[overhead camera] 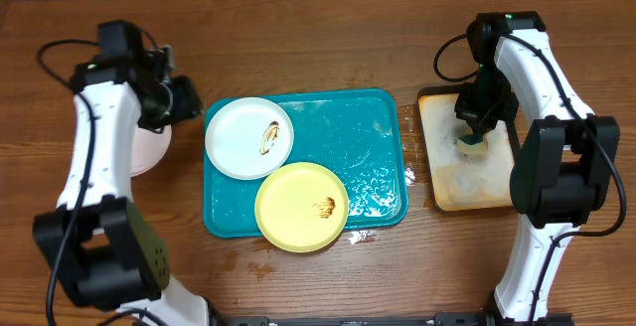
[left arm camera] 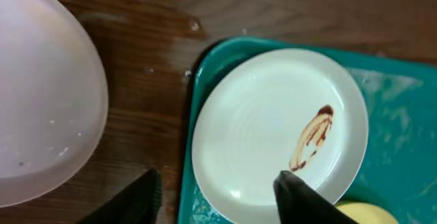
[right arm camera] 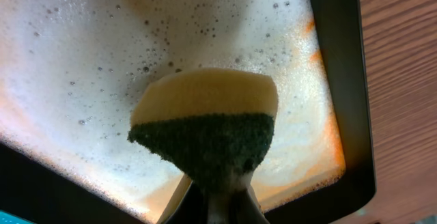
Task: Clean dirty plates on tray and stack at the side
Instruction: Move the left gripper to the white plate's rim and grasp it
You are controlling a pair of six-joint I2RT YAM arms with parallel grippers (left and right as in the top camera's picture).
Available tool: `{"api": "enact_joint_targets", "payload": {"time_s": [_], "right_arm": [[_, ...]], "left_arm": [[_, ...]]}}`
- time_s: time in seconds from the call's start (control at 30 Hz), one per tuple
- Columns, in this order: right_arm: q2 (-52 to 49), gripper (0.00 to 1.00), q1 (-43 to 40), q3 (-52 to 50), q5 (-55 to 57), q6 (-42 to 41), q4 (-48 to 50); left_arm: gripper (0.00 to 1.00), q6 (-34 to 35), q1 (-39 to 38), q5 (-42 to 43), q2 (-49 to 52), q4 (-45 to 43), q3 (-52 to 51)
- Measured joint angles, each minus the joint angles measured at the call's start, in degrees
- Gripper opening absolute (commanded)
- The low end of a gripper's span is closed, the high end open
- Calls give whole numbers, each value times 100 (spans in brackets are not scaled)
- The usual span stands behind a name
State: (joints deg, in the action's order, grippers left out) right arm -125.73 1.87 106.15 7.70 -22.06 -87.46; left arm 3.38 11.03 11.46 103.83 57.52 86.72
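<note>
The right gripper point(right arm camera: 217, 195) is clamped on a sponge point(right arm camera: 205, 125), yellow on one face and dark green scourer on the other, pinched so hard at its lower end that it fans out above the fingers. The sponge hangs over the foamy bed of the small tray point(right arm camera: 336, 60), the tan one with a black rim, which stands on the table point(overhead camera: 328, 276) just right of the teal tray point(overhead camera: 358, 127). The plates are therefore well apart from the sponge, across the tray's wet, soapy floor. The left gripper point(left arm camera: 217, 183) has its two dark fingers point(left arm camera: 300, 197) spread with nothing between them. It hovers over the teal tray's far left corner, above the left rim of the white plate point(left arm camera: 259, 121), which carries a brown smear towards its right side. The yellow-green plate point(overhead camera: 301, 207) (also marked with a small brown smear) touches or slightly overlaps the white one and juts past the tray's edge on the robot's side. A third plate point(left arm camera: 41, 94), pale and with no smear in sight, lies on the bare wood just left of the tray, partly hidden under the left arm in the overhead view.
</note>
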Motion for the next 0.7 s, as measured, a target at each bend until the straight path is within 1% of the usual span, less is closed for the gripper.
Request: {"api": "enact_joint_targets", "payload": {"time_s": [0.03, 0.17, 0.23, 0.33, 0.37, 0.4, 0.43, 0.53, 0.6, 0.63, 0.7], "right_arm": [[0, 4, 0, 0, -13, 33, -2], [0, 4, -2, 0, -87, 129, -22], [0, 4, -2, 0, -94, 149, -22], [0, 4, 0, 0, -116, 168, -22], [0, 4, -2, 0, -127, 177, -22], [0, 4, -2, 0, -129, 177, -28], [0, 4, -2, 0, -133, 177, -24], [0, 4, -2, 0, -133, 181, -26], [0, 4, 0, 0, -133, 186, -42], [0, 4, -2, 0, -133, 192, -59], [0, 4, -2, 0, -133, 195, -70]], "left_arm": [[46, -68, -22, -15, 87, 13, -4], [56, -382, -46, -59, 321, -7, -52], [58, -535, -46, -55, 339, -109, -94], [56, -767, -46, -31, 361, -260, -98], [53, -835, -46, -11, 389, -286, -98], [47, -896, -46, 11, 431, -313, -101], [45, -949, -46, 50, 483, -332, -105], [42, -1106, -46, 162, 717, -407, -186], [38, -1134, -46, 208, 907, -463, -291], [38, -1152, -46, 249, 1019, -505, -358], [43, -1158, -46, 304, 1176, -586, -490]]}}
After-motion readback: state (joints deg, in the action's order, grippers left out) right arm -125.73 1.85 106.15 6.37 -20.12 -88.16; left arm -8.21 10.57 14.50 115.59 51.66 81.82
